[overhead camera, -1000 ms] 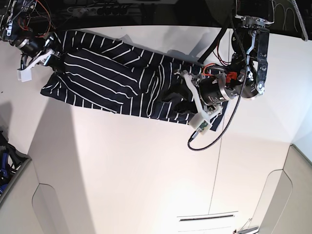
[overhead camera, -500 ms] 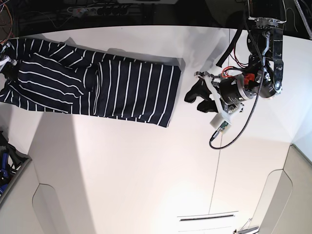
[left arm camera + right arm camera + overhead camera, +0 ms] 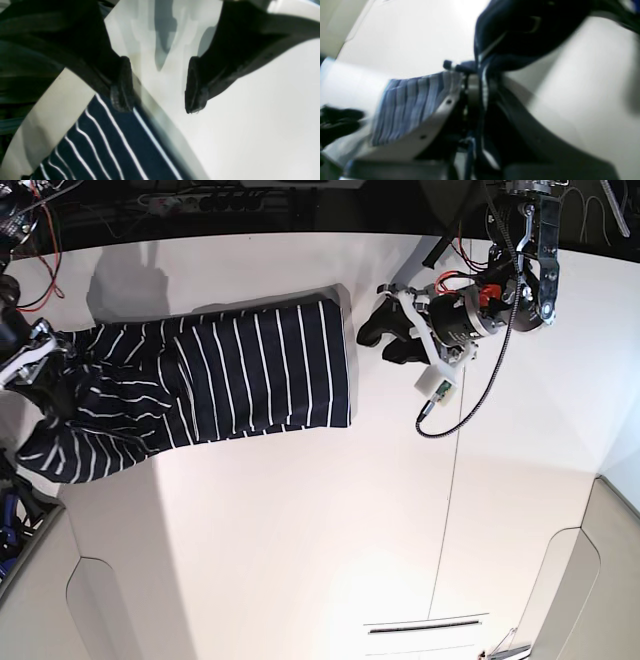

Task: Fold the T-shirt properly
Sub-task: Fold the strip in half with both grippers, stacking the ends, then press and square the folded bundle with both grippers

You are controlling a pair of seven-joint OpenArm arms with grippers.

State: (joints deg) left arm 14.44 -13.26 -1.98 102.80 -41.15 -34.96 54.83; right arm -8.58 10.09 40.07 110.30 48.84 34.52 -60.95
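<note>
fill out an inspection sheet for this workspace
surface: white table, dark line marks near its front edge
job's things: dark striped T-shirt, partly folded, lying flat in the middle; its other end lifted and curled
clutter: nothing seen
grippers: left end effector open, beside the shirt's folded edge, holding nothing; right end effector closed on the shirt
cables: black cable looping from the left arm; red wires on that arm
surroundings: metal frame and dark equipment beyond the table's edge on the base view's left
</note>
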